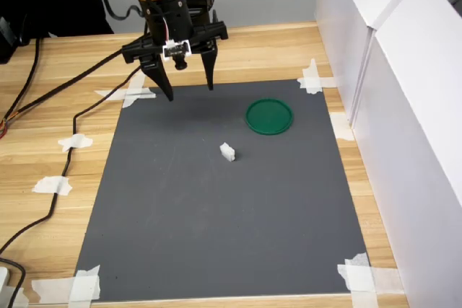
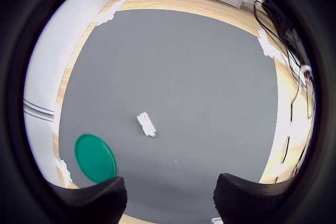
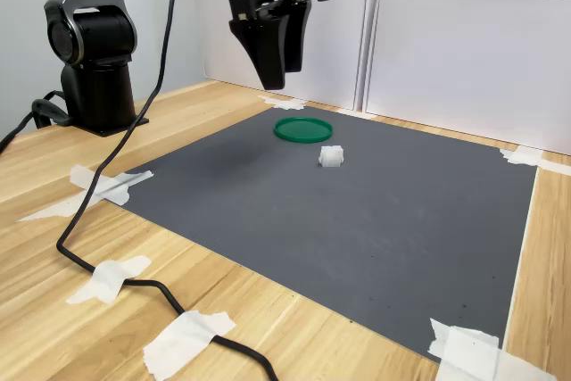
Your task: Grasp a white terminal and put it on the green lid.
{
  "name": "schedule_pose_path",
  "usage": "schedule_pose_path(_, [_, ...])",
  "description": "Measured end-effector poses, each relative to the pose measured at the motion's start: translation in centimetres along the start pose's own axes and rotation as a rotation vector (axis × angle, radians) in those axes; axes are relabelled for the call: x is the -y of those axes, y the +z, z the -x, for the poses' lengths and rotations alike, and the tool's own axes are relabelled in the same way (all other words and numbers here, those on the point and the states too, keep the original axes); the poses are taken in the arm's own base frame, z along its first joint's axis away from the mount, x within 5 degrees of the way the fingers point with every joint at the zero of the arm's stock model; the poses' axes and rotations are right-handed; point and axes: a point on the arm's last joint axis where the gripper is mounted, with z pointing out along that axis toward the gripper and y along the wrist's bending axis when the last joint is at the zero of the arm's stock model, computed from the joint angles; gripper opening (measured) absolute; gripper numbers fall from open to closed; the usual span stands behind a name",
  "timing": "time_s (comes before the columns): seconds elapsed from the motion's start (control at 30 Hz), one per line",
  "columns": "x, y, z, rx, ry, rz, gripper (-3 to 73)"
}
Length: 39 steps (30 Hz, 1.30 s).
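Black two-fingered gripper raised above far edge of mat, pointing downward, fingers spread apart, nothing held between them.

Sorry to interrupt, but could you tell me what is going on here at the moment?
A single robot arm holds its gripper open and empty in the air above the far end of a grey mat. A small white terminal lies loose on the mat, apart from the green lid. Nothing has been picked up yet.

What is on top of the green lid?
Nothing yet. The green lid is bare, and the white terminal sits beside it on the gray mat. What's underneath the lid is hidden.
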Motion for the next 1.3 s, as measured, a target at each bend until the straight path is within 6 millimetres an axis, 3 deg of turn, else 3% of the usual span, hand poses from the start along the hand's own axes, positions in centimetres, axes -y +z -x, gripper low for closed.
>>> schedule_pose_path(0.13, [-2.0, 1.1, 2.2, -0.03, -0.058, -0.003, 71.3])
schedule_pose_path(0.27, [-3.3, 2.5, 3.1, -0.052, -0.051, 0.012, 71.3])
schedule_pose_path(0.7, [-3.2, 7.7, 3.4, -0.17, -0.041, 0.013, 71.3])
schedule_pose_path(1.3, [-3.2, 11.4, 3.7, -0.187, -0.04, 0.014, 70.3])
